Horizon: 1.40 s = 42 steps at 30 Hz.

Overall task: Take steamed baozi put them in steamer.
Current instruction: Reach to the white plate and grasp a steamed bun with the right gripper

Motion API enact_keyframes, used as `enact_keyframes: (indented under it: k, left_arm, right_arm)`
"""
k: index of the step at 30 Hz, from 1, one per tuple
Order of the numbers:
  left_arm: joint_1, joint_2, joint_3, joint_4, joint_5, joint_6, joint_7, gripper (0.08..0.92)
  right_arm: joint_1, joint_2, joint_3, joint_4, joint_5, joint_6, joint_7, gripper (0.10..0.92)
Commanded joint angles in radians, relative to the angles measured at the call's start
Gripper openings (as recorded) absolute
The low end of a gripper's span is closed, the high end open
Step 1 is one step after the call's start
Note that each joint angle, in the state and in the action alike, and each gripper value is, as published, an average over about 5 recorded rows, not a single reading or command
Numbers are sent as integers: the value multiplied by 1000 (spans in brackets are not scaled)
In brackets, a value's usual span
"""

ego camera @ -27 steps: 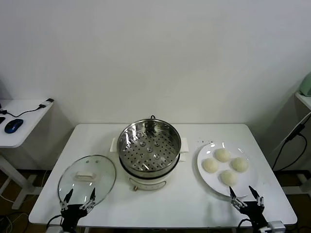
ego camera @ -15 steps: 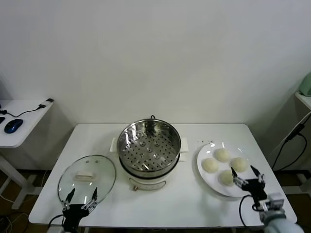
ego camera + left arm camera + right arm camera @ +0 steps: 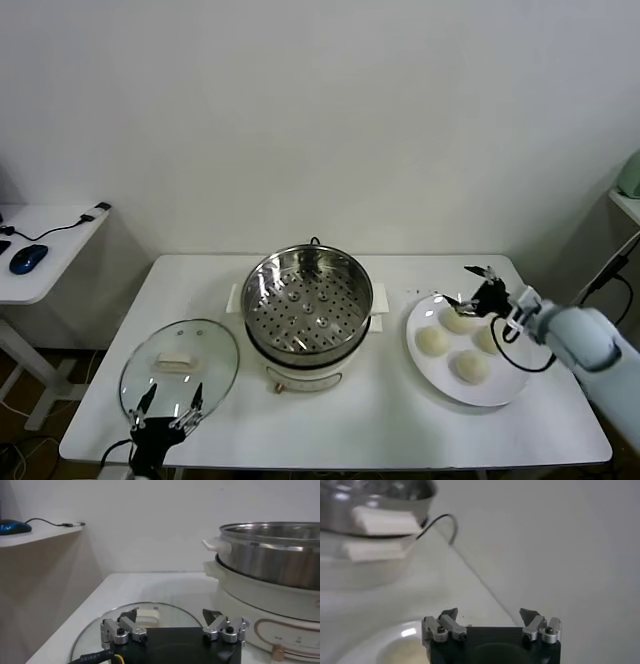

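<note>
The steamer (image 3: 307, 300), a shiny steel pot with a perforated tray and white base, stands at the table's middle and holds no buns. Several pale baozi lie on a white plate (image 3: 418, 318) to its right: one far (image 3: 458, 321), one left (image 3: 432, 341), one right (image 3: 491, 339), one near (image 3: 468, 366). My right gripper (image 3: 468, 287) is open and empty, well above the plate's far edge by the far baozi. Its wrist view shows the steamer (image 3: 370, 500) and the plate's rim (image 3: 375, 642). My left gripper (image 3: 166, 405) is open and empty at the table's front edge.
A round glass lid (image 3: 180, 365) with a white handle lies flat at the front left, right before my left gripper (image 3: 170, 614); the steamer (image 3: 270, 555) is beyond it. A side table with a blue mouse (image 3: 28, 258) stands at the far left.
My right arm has swung up from the table's front right corner, over the plate, to the plate's far edge. The left gripper has hardly moved. The baozi have not moved.
</note>
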Motion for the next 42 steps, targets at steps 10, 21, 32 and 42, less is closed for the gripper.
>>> enact_keyframes:
  k: [10,21,32,42]
  left_arm:
    - [-20,2,4,31,9,-6,4,823]
    - [-33,2,9,53,14,-15,5,823]
    - [-40,-1,12,71,26,-23,7,823]
    - [-41,-2,12,81,40,-28,6,823]
  right_arm:
    - [794,182,-960,-471,-15,100,-429,823]
    - [659,347,-890,-619,-33,35,-371,823]
    - [560,404,-805,-704,-56,22,-353,822]
    - [529,428,-768,-743,-100,14,-342,805]
